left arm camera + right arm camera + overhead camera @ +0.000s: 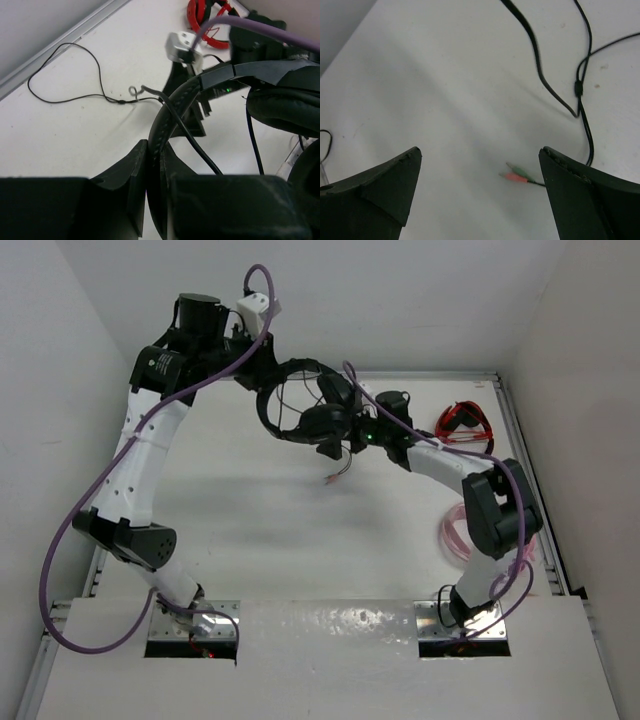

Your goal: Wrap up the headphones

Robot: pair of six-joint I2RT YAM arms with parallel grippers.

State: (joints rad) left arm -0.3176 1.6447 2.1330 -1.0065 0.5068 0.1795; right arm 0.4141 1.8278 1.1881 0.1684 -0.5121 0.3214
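The left gripper (155, 150) is clamped on the band of the headphones (220, 75), held up off the tabletop (75, 145), and the right gripper (480, 155), wide apart, hangs over the cable plugs (517, 176), which seem to lie below, near one finger and pointing across the gap.

R hand (480, 151) spread wide over cable plugs (518, 176).

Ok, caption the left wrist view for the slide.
Left gripper clamps the black headset's headband, cable trailing across the white table.
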